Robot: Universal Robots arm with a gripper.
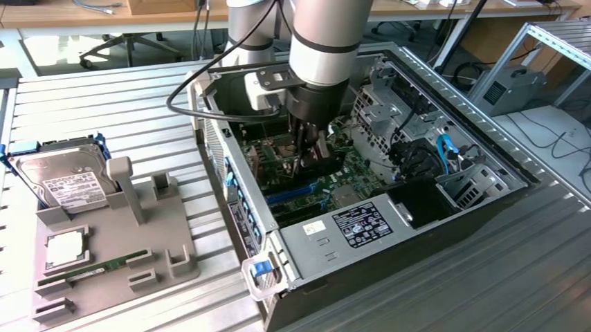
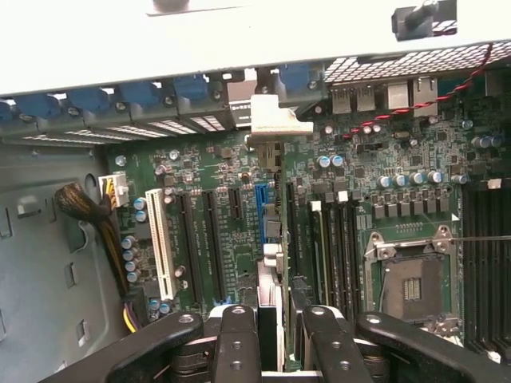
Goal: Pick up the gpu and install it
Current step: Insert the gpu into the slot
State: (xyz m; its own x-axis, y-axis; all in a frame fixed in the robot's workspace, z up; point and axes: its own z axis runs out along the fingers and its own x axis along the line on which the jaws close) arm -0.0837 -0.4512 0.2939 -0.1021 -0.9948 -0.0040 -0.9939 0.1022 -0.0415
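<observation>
GPU card (image 2: 270, 307), thin, dark and seen edge-on with its silver metal bracket (image 2: 275, 118) at the far end, stands clamped between the black fingers (image 2: 238, 343) of the gripper (image 2: 271, 351), jaws drawn narrow around its top edge. Directly below the gripper, the card runs straight over the expansion slots (image 2: 262, 209) on the green motherboard (image 2: 215, 223), with its bracket towards the rear wall of the case by the blue slot clips; whether it is fully seated I cannot tell. In the exterior view the grey robot arm (image 1: 319, 48) reaches straight down into the open grey computer case (image 1: 369, 235), the gripper (image 1: 305, 149) deep among the boards. Beside the gripper, the long white slot (image 2: 160, 239) and black slots lie to one side of the card, and the silver open processor socket (image 2: 411, 279) to the other. Well away from the tool, outside the case on the slatted metal table (image 1: 111, 111), a grey parts holder (image 1: 120, 256) carries a silver hard drive with a white label (image 1: 63, 180) and a slim green memory stick (image 1: 97, 268).
</observation>
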